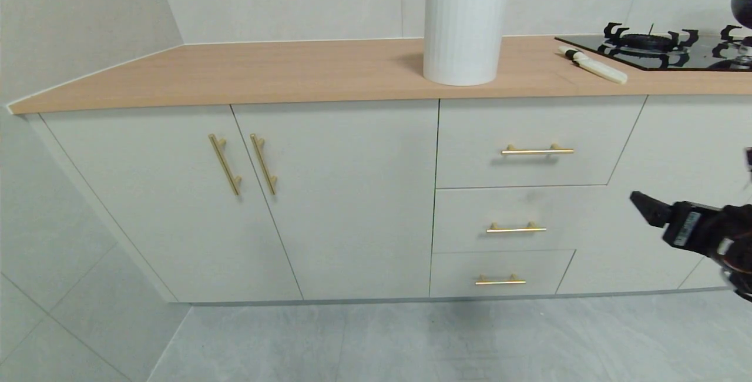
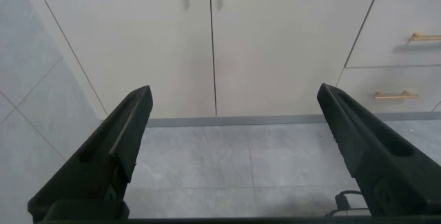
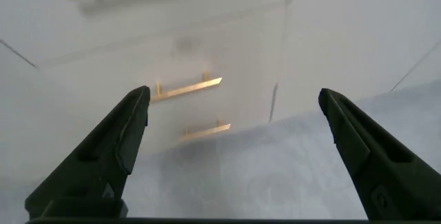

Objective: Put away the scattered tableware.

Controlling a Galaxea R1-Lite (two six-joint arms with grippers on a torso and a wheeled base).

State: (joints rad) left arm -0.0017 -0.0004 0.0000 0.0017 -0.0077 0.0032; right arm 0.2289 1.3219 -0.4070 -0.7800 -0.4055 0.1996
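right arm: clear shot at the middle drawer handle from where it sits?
Likely yes. The right claw is open, roughly at the height of the middle drawer handle and off to its right. Between them is just the flat cabinet front, so nothing looks to be in the way.

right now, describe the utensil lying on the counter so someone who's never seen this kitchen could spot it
Find the wooden countertop above the pale cabinets and follow it toward the black gas hob at the robot's right. Between the tall white ribbed vase and the hob lies a slim cream utensil. It alone lies flat and long, with a dark band near one end.
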